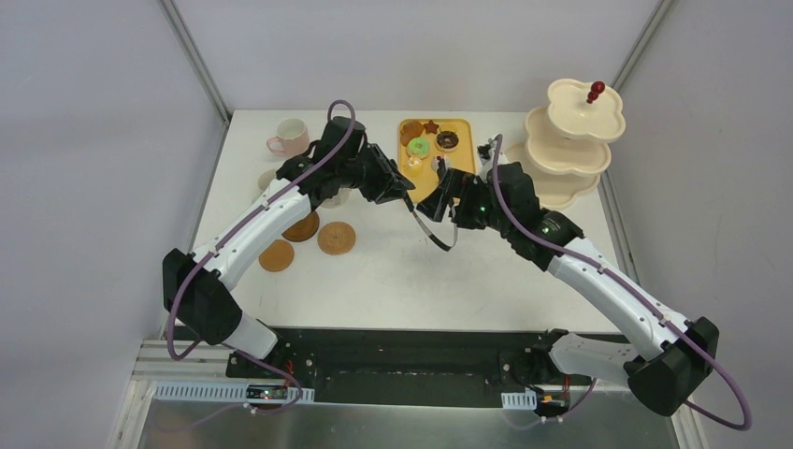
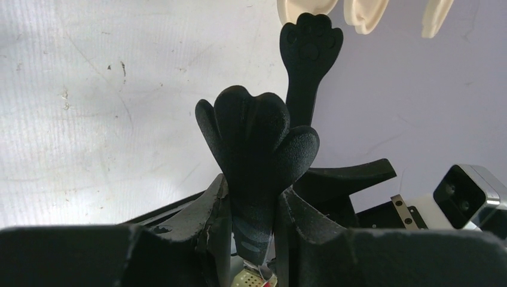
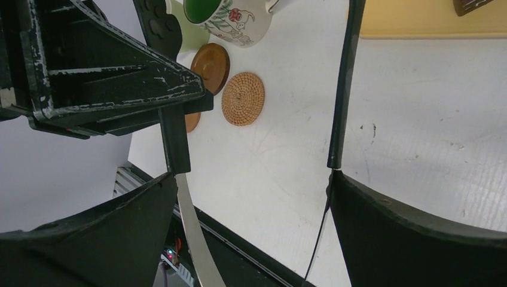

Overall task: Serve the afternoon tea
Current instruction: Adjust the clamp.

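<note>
Left pincer clamped on black tongs | right pincer apart, straddling their legs | I see pastries at 12 o'clock of both

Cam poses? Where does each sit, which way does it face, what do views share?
Top external: fixed above and behind the bases, looking down on the table; left arm and right arm show whole.
Left wrist: on the left arm, looking along its own left end effector, shut on the black tongs, towards the tiered stand.
Right wrist: on the right arm, looking past its open right end effector over the table at a woven coaster and the patterned mug.
Shared: the black tongs show in all three.
</note>
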`<state>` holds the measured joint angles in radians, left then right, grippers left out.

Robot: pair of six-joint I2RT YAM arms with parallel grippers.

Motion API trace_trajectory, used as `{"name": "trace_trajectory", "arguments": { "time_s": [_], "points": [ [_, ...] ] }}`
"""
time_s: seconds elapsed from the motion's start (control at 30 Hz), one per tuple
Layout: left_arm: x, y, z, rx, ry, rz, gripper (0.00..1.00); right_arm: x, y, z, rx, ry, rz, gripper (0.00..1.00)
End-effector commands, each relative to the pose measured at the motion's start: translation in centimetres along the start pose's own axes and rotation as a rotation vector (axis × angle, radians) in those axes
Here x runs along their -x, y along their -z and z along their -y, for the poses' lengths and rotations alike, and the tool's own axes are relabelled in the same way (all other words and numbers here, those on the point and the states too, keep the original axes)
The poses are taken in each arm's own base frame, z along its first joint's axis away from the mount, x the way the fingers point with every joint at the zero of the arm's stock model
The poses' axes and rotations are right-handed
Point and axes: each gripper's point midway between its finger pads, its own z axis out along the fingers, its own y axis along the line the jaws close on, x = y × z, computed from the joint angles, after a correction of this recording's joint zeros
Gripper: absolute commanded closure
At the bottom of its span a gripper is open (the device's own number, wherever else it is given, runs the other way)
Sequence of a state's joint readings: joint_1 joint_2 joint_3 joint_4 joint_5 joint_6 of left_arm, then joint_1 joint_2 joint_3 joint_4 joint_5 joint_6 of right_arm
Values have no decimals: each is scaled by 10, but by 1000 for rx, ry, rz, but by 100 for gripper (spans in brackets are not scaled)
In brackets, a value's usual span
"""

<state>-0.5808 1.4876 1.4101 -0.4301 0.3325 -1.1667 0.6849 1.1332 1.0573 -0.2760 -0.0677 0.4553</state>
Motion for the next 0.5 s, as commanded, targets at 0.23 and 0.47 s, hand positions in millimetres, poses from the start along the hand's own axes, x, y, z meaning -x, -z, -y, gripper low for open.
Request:
{"name": "trace_trajectory", "arguments": {
  "time_s": [0.23,0.47],
  "points": [
    [4,-1,11,5,52,-2,100,0,7,-47,141,133,-11,0],
    [5,-3,10,19,53,-4,100,2,5,-54,135,92,-11,0]
  ]
}}
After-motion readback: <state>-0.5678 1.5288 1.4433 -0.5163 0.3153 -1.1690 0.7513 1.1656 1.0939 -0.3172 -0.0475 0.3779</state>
